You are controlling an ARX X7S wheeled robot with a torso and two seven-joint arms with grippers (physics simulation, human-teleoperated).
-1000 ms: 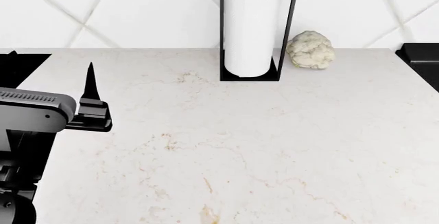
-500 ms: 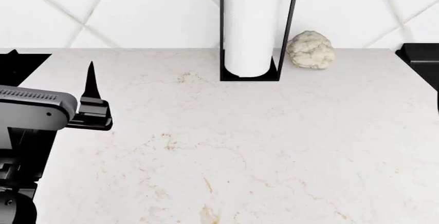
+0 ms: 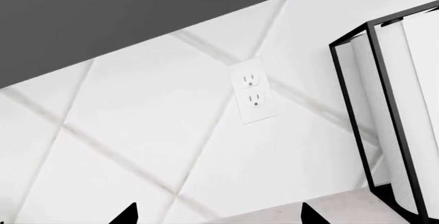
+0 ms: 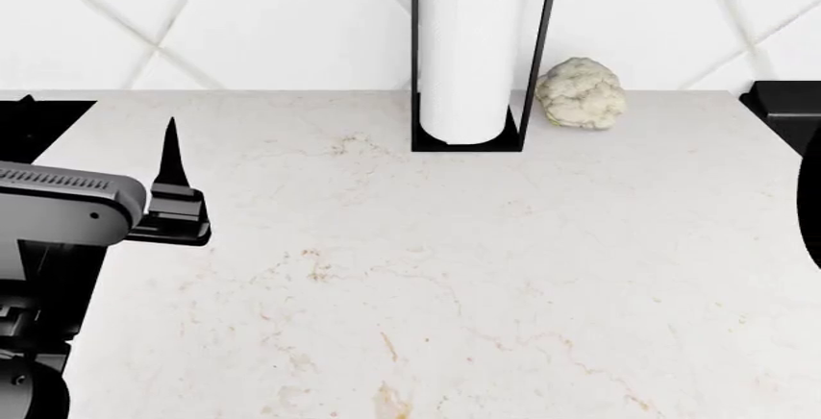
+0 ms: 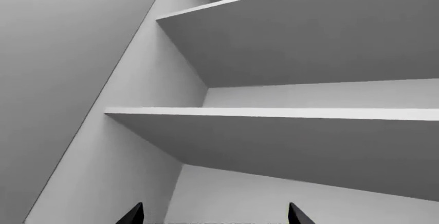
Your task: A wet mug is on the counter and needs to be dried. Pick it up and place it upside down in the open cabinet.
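Two dark fingertips of the left gripper show in the left wrist view, set wide apart, with nothing between them; most of each finger is cut off by the picture edge. In the right wrist view the right gripper shows the same way: two black tips spread apart and empty, only their points visible. In the head view the left gripper shows only one thin black finger standing upright over the left part of the counter, so its opening can be read only from the wrist view. The grey left arm behind it is cut off at the left edge. A dark curved shape enters at the right edge of the head view; I cannot tell what it is. The mug does not appear in any of the three views, so its place and its look cannot be told. The counter is white with faint beige veins. At its back edge stands a white paper-towel roll in a black frame, and just beside it, toward the right, lies a pale lumpy cauliflower. Only the left wrist view shows a wall outlet on the tiled wall, beside the frame. Only the right wrist view shows the grey cabinet shelves, seen from below; what lies on them is hidden.
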